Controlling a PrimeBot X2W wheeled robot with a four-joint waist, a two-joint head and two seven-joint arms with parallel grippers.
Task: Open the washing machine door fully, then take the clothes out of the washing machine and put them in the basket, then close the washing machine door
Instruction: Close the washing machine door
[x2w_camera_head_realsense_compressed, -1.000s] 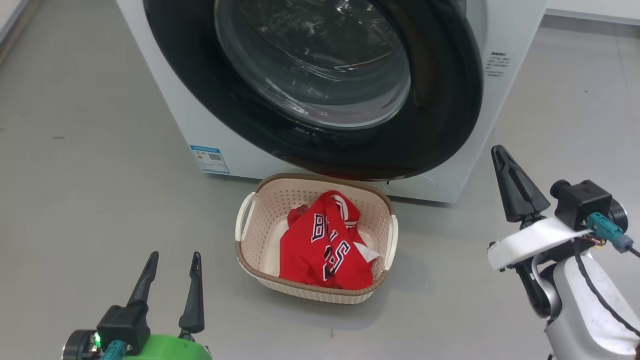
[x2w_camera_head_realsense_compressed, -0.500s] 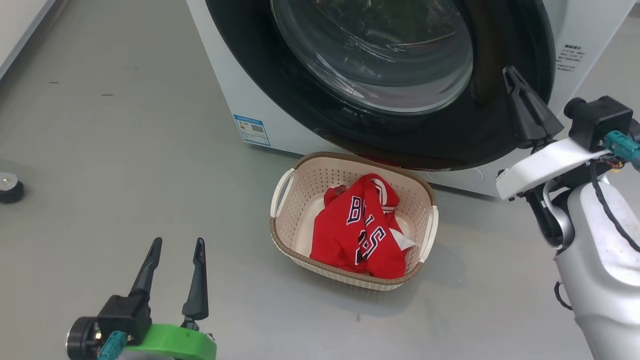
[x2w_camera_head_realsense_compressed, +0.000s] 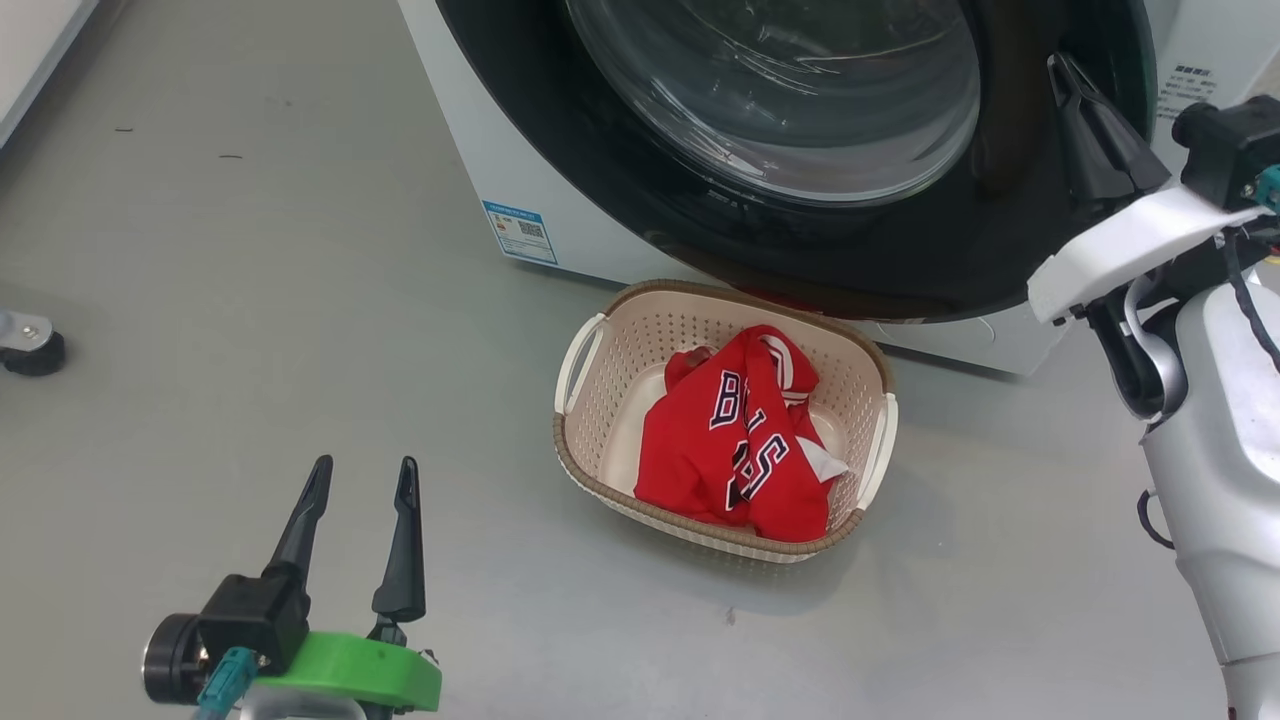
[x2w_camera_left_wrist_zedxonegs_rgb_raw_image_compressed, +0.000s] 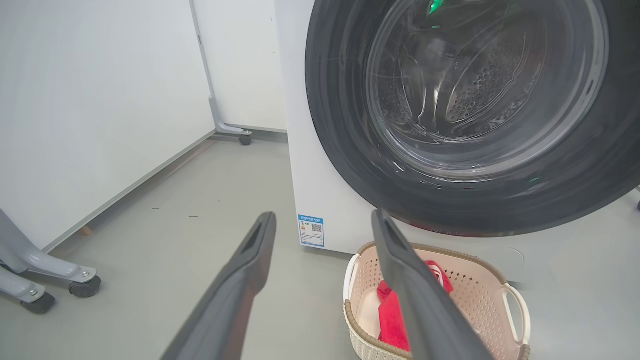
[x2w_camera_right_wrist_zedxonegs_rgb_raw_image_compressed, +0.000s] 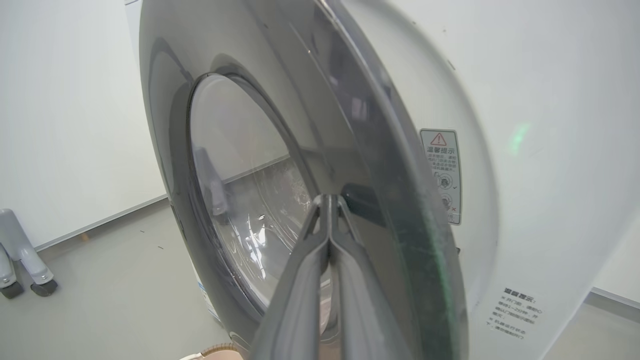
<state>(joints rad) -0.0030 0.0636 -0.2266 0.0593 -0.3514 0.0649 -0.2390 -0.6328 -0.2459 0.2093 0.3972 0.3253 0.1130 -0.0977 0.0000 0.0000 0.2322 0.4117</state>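
1. Nearest me, low on the left, the left end effector (x2w_camera_head_realsense_compressed: 365, 462) hangs over the floor (x2w_camera_head_realsense_compressed: 200, 300). Its fingers are spread and nothing is between them, so I judge it idle.
2. Farther out, in the middle, the basket (x2w_camera_head_realsense_compressed: 720, 287) stands on the floor just in front of the washing machine (x2w_camera_head_realsense_compressed: 500, 180), its far rim under the door's lower edge. The clothes (x2w_camera_head_realsense_compressed: 740, 440) lie inside it, a crumpled red jersey bunched toward the right side. Nothing hangs over the rim and I see nothing else in there.
3. The change is on the right. A second ago the right end effector (x2w_camera_head_realsense_compressed: 1062, 70) was down beside the machine's lower right corner. It has since climbed to the right edge of the washing machine door (x2w_camera_head_realsense_compressed: 640, 190), fingers pressed together and empty. My head camera has swung too, so the basket's drift across the picture is no move of the basket.
4. Farthest off, the right wrist view puts those closed tips at the door's front, beside a dark recess near its rim. I cannot tell if they touch.
5. Through the glass I make out the perforated steel drum and no garment, so unloading looks finished and closing is the step in hand. I cannot tell if the door has latched.
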